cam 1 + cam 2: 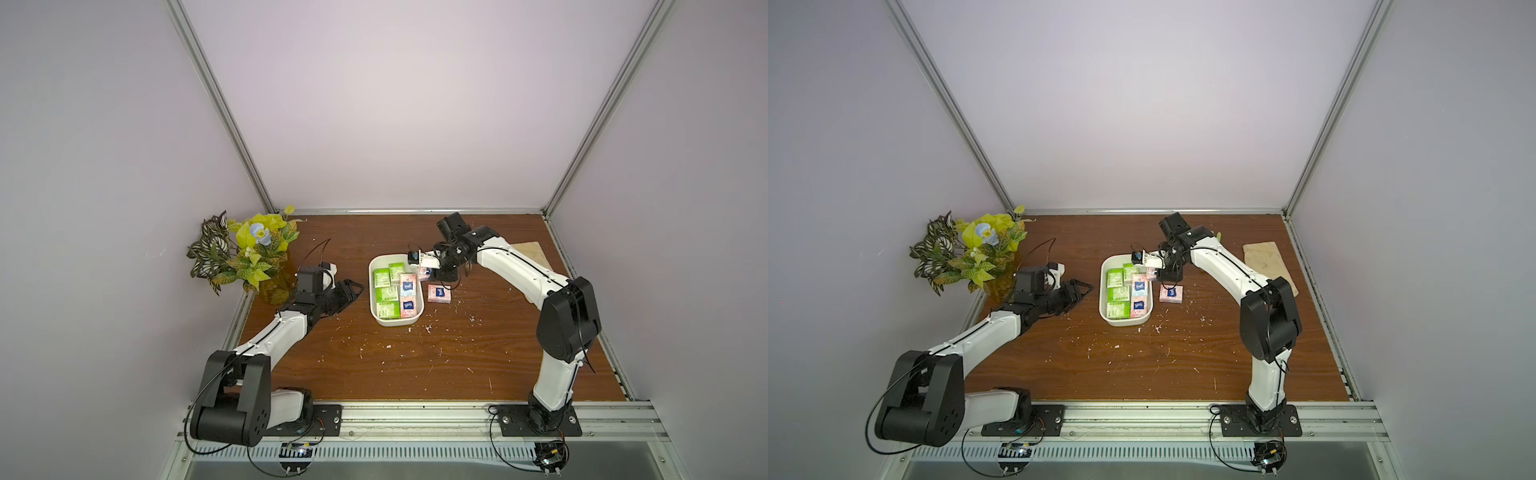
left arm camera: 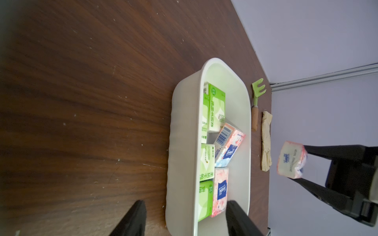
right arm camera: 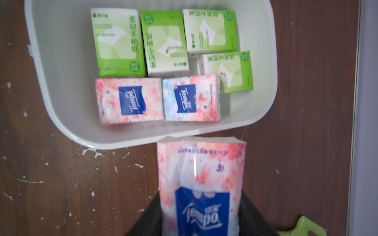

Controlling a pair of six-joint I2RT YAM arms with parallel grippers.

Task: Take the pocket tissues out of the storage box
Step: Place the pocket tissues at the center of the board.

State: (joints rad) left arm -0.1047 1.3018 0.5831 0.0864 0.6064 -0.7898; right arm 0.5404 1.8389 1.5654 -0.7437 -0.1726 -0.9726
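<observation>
Brown wooden desk point(image 1: 415, 353), second packet leaving.
Right tool point(image 2: 303, 163) grasps a pink packet point(image 3: 201, 175) just outside the storage box point(image 3: 61, 81). Next, I think, it lowers it beside the lying packet point(image 1: 439, 293) and releases. Left tool point(image 2: 187, 206) is released, empty.

Left arm point(image 1: 270, 336) and right arm point(image 1: 519, 266): white link shells, black joint housings, thin black cables alongside. Left claw point(image 1: 355, 289) and right claw point(image 2: 304, 161): black, angular fingers.
</observation>
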